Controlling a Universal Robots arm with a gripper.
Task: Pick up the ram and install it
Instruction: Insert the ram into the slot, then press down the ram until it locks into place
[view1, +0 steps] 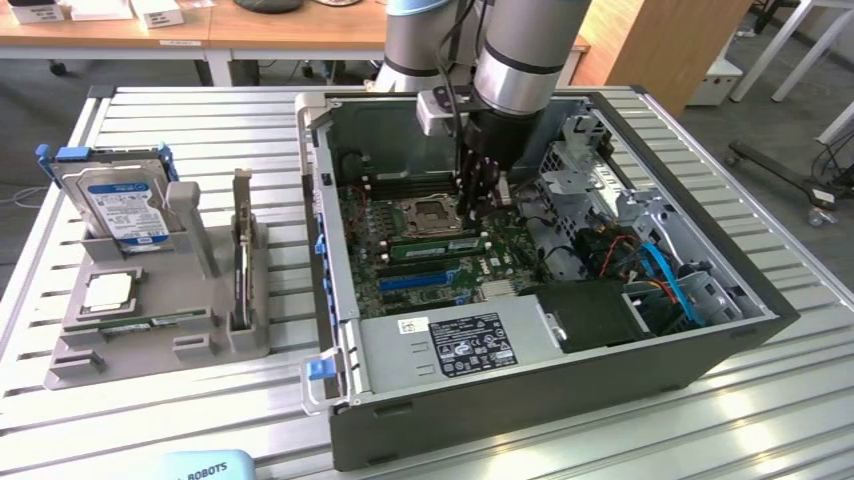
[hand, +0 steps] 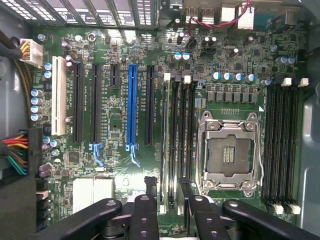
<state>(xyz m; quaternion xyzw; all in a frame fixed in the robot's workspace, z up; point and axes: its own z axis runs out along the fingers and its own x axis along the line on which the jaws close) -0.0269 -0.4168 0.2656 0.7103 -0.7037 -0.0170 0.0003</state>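
The ram (view1: 430, 243) stands on edge in a memory slot of the motherboard (view1: 400, 290), just on the near side of the CPU socket (view1: 430, 212), inside the open computer case (view1: 534, 410). The gripper (view1: 477, 200) hangs directly over it, released. In the wrist view its fingers (hand: 145, 215) stand apart on either side of the slots and clamp nothing. Whether the stick is pressed fully home, or its end latches are closed, cannot be told from here. If it sits only partway, a corner could ride high and the contacts would not mate. Because the fingertips straddle the slot so closely, any sideways drift could catch the stick's upper edge and lever it crooked, or knock the socket frame beside it. Well apart, toward the exterior view's left, a grey tray (view1: 80, 365) holds a hard drive (view1: 123, 205) and what looks like another green stick (view1: 144, 323) lying flat.
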